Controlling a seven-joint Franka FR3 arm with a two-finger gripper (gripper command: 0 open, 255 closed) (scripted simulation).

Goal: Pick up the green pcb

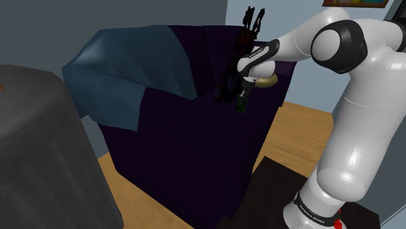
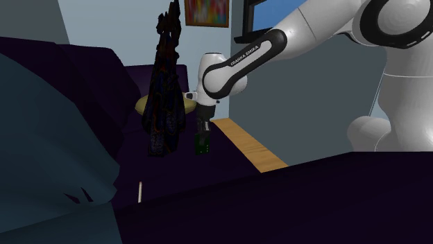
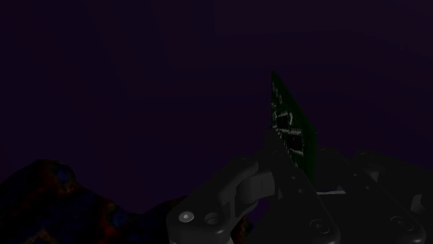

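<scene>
Claw (image 2: 202, 132) pinches the green circuit board (image 2: 201, 145) between its fingers, board hanging upright near the middle of the frame, over the dark purple sofa (image 2: 180, 177), beside a dark patterned figure (image 2: 163, 104).

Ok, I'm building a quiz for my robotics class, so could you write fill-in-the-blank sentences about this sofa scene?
1. The claw is shut on a small circuit board whose colour is ___.
2. The blanket draped over the dark sofa is ___.
3. The arm carrying the claw is mostly ___, with dark joints.

Missing words: green; blue; white.
</scene>
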